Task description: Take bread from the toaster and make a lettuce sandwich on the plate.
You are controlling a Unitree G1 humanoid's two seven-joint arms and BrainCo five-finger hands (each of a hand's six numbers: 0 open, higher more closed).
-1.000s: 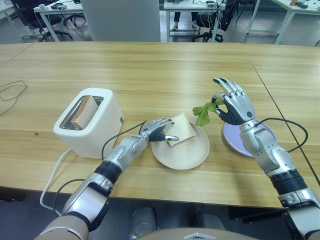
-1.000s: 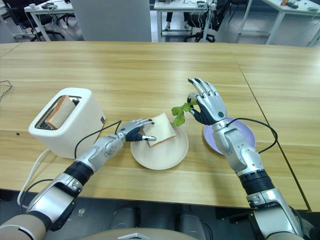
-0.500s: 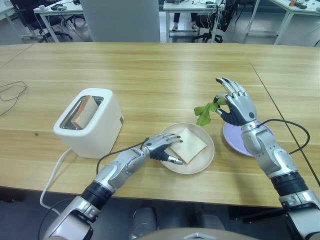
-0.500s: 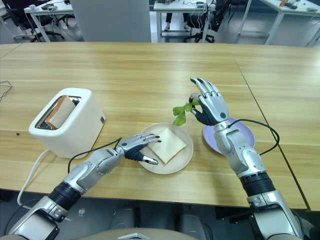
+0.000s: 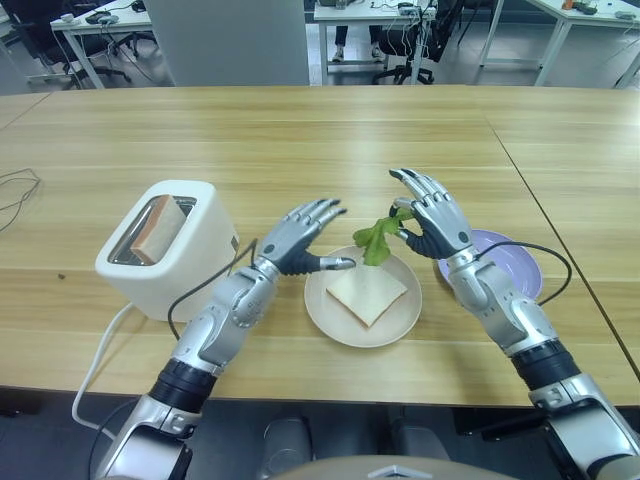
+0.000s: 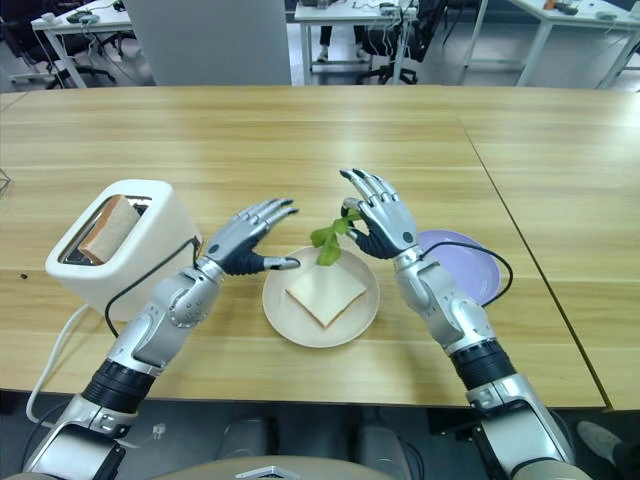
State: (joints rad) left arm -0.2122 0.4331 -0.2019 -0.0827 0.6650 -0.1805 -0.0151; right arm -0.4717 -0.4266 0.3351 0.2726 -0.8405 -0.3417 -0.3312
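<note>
The white boxy toaster (image 5: 165,250) at 9 o'clock holds one brown-crusted bread slice (image 5: 158,228). The round beige plate (image 5: 330,325), centre, carries a pale square bread slice (image 5: 366,295). The left hand (image 5: 300,235), spread and empty, hovers at its 10 o'clock. The right hand (image 5: 435,215) pinches a green lettuce leaf (image 5: 378,238) over its 12 o'clock. Seemingly left to do: lay lettuce, add top slice.

toaster (image 5: 165,255) was cream-white | toaster bread slice (image 5: 155,228) looked tan, crust perhaps browner | round plate (image 5: 325,325) was plain pale beige | plated bread slice (image 5: 366,294) was off-white | lettuce leaf (image 5: 378,240) was bright green | side plate (image 5: 510,250) was lilac | table (image 5: 250,130) was light wood, straight-grained | left hand (image 5: 300,240) and right hand (image 5: 430,212) were silver over black
</note>
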